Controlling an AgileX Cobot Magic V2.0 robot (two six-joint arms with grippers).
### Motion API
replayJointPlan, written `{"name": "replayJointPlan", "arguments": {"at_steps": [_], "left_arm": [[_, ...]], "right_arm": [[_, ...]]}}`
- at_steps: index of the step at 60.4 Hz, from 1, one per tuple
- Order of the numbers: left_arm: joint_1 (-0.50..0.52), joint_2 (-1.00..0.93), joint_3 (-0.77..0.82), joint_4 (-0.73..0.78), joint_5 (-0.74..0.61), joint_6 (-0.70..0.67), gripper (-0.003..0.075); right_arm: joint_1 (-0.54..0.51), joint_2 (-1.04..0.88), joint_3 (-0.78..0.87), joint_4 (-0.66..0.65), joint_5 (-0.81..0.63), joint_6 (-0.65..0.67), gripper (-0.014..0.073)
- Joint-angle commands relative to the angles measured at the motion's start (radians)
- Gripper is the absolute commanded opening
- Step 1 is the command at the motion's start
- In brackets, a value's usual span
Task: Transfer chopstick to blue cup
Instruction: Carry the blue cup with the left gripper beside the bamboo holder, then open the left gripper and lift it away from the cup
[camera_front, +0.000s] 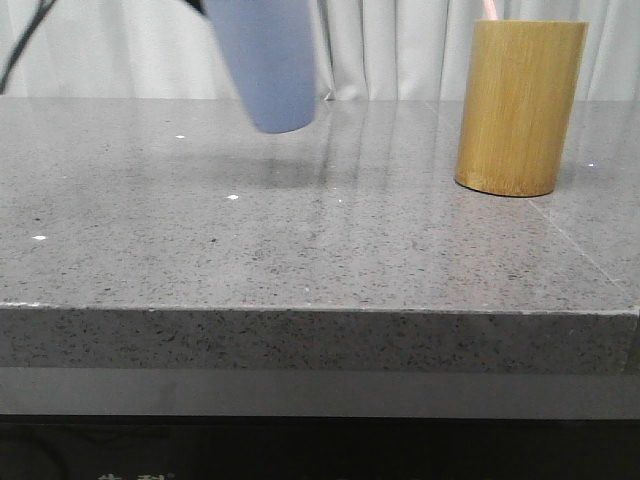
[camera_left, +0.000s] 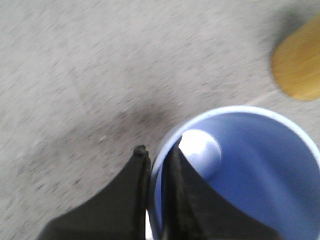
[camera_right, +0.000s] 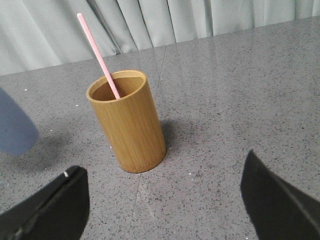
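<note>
Speckled grey stone table (camera_front: 300, 250) before pale curtains (camera_front: 390, 45); left hand (camera_left: 157, 165) clamped on blue cup (camera_left: 240, 170), right hand (camera_right: 165, 200) apart.

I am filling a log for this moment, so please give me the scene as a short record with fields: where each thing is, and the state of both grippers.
blue cup: lifted off the table, tilted, empty inside
left gripper: shut on the blue cup's rim, one finger inside, one outside
chopstick: leaning inside the bamboo cup
bamboo cup: upright on the table, right of the blue cup
right gripper: open, holding nothing, near the bamboo cup
task state: chopstick not yet in the blue cup
</note>
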Motion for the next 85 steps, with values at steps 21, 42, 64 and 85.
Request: {"name": "replayJointPlan", "arguments": {"at_steps": [21,42,64,85], "left_arm": [[-0.135,0.157,-0.264,-0.029,0.028,-0.032,-0.0018],[-0.137,0.167,-0.269,0.021,0.022,-0.054,0.0112],[-0.137,0.163,-0.316,0.008,0.082,-0.058,0.0532],[-0.135,0.073,-0.365,0.02,0.116,-0.105,0.0351]], "right_arm": [[-0.003,0.011,-0.037,0.008,-0.073,-0.011,0.0627],[-0.003,0.011,-0.037,0.008,-0.073,-0.011,0.0627],[-0.003,0.011,-0.037,0.008,-0.073,-0.011,0.0627],[-0.003,0.011,-0.037,0.008,-0.07,-0.011,0.0627]]}}
